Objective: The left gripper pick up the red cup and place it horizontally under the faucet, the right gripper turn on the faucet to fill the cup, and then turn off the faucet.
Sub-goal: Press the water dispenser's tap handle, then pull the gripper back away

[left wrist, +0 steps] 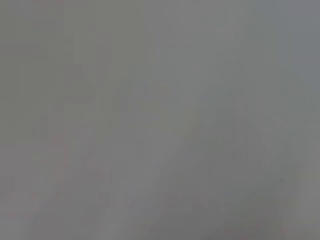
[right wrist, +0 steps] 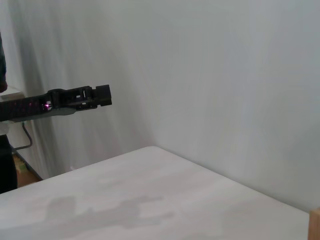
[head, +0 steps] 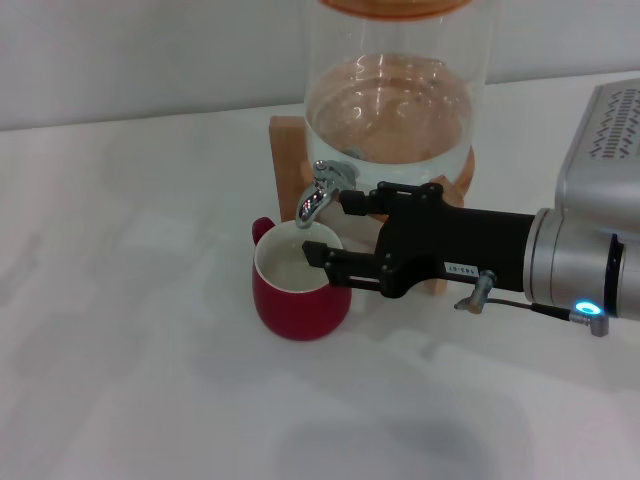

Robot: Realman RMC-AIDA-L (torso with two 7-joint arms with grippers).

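Observation:
The red cup [head: 300, 292] stands upright on the white table, its white inside facing up and its small handle [head: 262, 230] toward the back left. The chrome faucet [head: 320, 195] hangs just over the cup's far rim, spout down. My right gripper [head: 328, 226] reaches in from the right at faucet height, open. Its upper finger [head: 362, 200] lies against the faucet's right side, and its lower finger [head: 335, 255] crosses above the cup's rim. Whether water is running cannot be made out. The left gripper is out of the head view, and the left wrist view shows only blank grey.
The faucet belongs to a clear glass water jar [head: 395, 100] on a wooden stand [head: 285, 150] at the back. In the right wrist view, my black left gripper with a small pink light juts in beside a white wall above the table [right wrist: 150, 200].

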